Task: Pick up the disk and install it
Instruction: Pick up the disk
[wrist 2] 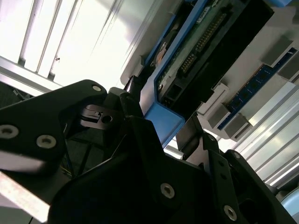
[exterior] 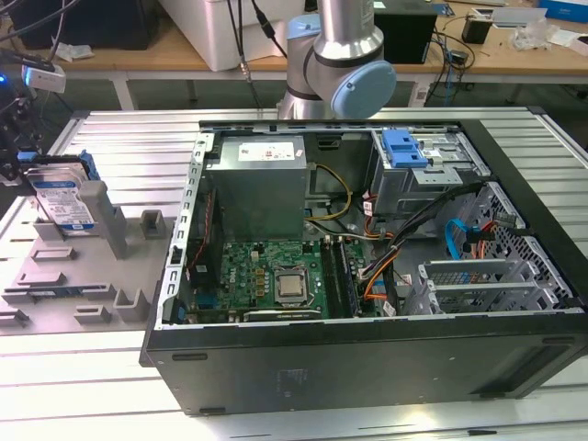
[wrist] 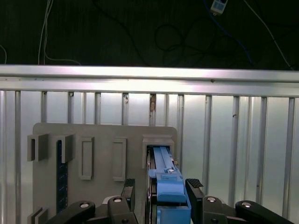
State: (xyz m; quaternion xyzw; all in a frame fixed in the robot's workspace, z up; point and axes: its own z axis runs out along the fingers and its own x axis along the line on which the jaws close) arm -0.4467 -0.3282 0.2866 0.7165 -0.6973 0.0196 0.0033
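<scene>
Straddling disk (wrist: 169, 189) (blue-railed), gripper (wrist: 161, 185) spread

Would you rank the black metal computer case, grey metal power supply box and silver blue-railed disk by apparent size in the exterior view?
Largest to smallest:
1. black metal computer case
2. grey metal power supply box
3. silver blue-railed disk, clearly the smallest
</scene>
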